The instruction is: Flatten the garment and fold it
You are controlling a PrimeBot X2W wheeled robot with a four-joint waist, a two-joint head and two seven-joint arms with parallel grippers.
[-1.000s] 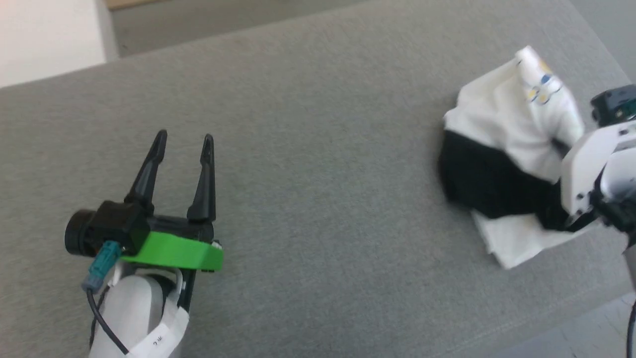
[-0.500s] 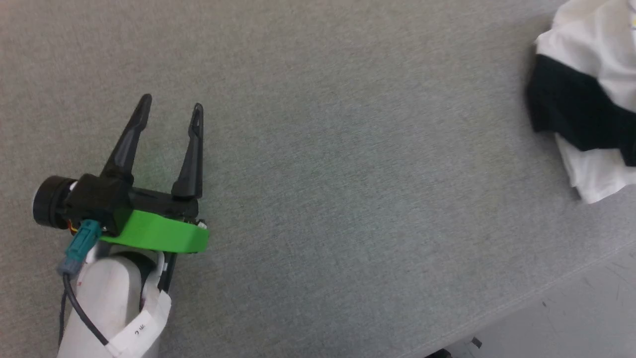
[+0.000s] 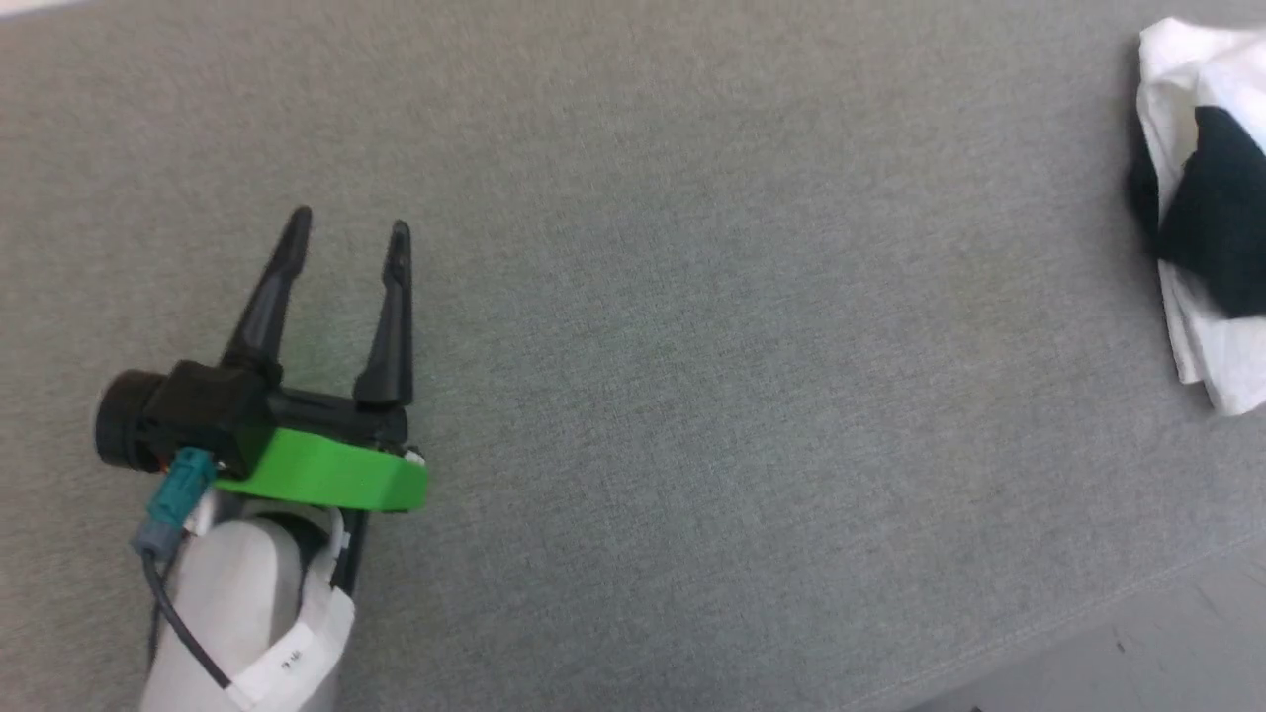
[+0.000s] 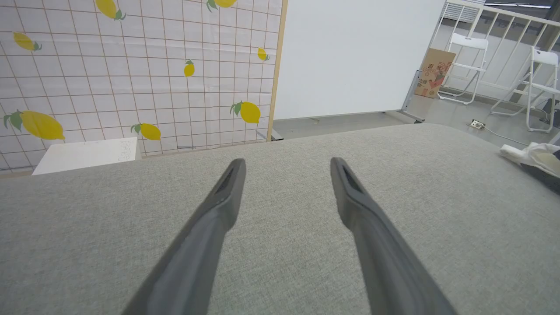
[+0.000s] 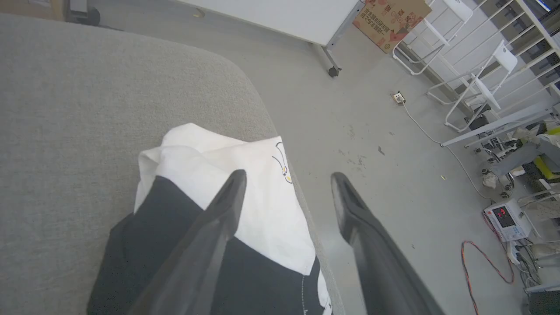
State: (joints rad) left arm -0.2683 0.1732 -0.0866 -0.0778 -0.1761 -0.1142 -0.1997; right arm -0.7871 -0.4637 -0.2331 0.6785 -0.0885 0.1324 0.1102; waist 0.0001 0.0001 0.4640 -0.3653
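Head camera has swung since a second ago, so the garment (image 3: 1212,218) now sits at that view's right edge (bunched up, black over white). It's well apart from the left gripper (image 3: 349,220), which hangs spread wide over bare grey counter (image 3: 692,346). Right gripper (image 5: 288,175) is spread wide too and empty, above the garment. One finger is over the cloth, the other past the counter's edge.

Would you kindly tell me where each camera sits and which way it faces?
Head view: on the head, facing down at the grey surface; left gripper open.
Left wrist view: along its fingers toward the lemon-print wall.
Right wrist view: down past the open right gripper onto the garment, floor.
Shared by all: the garment.
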